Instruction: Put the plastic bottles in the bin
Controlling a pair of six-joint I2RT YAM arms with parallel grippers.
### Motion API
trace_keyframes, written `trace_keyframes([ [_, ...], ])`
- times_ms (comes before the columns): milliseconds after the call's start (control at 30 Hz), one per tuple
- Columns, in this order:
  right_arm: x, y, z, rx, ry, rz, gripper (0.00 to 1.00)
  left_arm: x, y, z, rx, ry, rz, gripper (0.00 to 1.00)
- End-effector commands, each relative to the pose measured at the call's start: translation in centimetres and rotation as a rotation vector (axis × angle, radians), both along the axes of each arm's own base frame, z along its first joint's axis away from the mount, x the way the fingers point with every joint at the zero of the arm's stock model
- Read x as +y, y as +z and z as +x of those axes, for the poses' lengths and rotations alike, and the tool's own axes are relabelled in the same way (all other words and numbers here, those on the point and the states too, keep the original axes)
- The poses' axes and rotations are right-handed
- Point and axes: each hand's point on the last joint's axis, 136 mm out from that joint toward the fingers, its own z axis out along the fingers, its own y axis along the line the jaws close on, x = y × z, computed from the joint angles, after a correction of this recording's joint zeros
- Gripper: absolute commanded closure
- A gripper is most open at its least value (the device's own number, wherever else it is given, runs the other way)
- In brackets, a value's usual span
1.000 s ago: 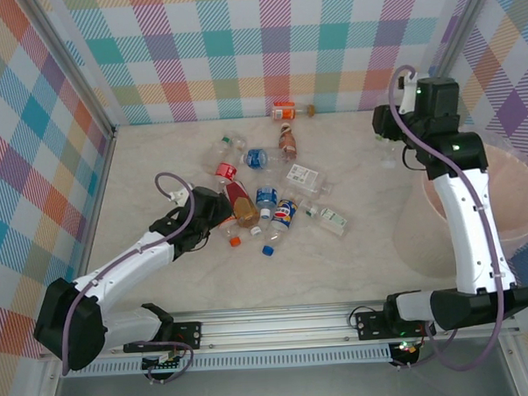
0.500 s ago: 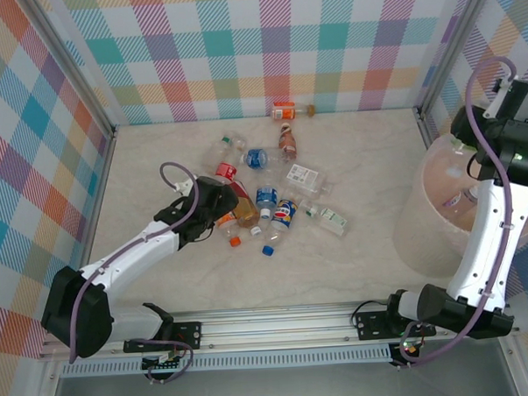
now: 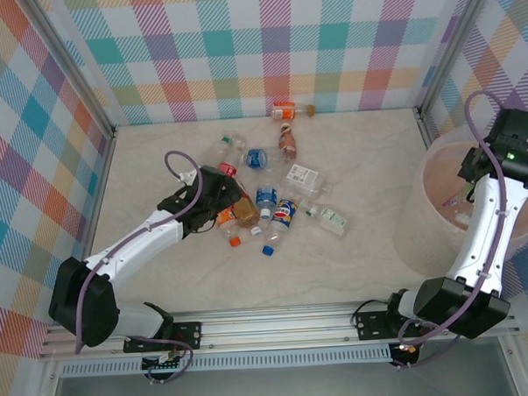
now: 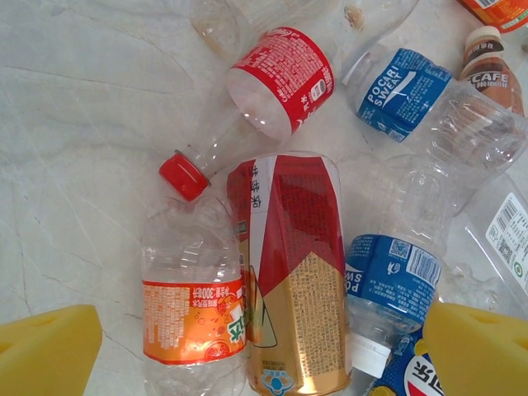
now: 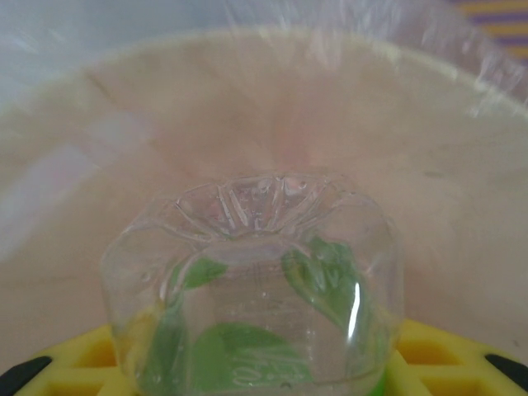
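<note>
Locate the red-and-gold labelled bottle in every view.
Top external: the red-and-gold bottle lies just left of picture centre.
Left wrist: it lies at centre, in the lower half.
Shared landmark: the blue-labelled bottle lying along its right side.

The top camera sits high behind the arm bases at six o'clock, looking down and forward over the whole counter (image 3: 364,272). It takes in the bottle pile (image 3: 264,198) near centre and the bin (image 3: 423,235) at three o'clock. The left wrist camera hangs close over that same pile, facing down at a slant, with yellow fingers (image 4: 45,351) at its lower corners. The right wrist camera looks from very near into the bin, past a clear bottle (image 5: 256,280).
</note>
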Motion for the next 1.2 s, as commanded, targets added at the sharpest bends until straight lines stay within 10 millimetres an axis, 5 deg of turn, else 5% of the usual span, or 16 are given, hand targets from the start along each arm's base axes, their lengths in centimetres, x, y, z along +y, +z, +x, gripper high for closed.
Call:
trace_keyframes([
  [0, -1.1, -0.5, -0.6, 0.007, -0.064, -0.036, 0.53, 0.3, 0.2, 0.0, 0.023, -0.012, 0.017, 0.0],
  [267, -1.5, -2.4, 0.0, 0.006, -0.088, -0.022, 0.37, 1.0, -1.1, -0.6, 0.058, 0.021, 0.025, 0.0],
  [567, -0.9, -1.9, 0.4, -0.053, -0.086, 0.004, 0.19, 1.4, -2.0, -0.9, 0.076, 0.04, 0.026, 0.0],
  [1167, 6.5, 6.3, 1.3, -0.515, 0.157, 0.167, 0.0, 1.4, -5.2, -2.3, 0.192, 0.029, -0.003, 0.0],
])
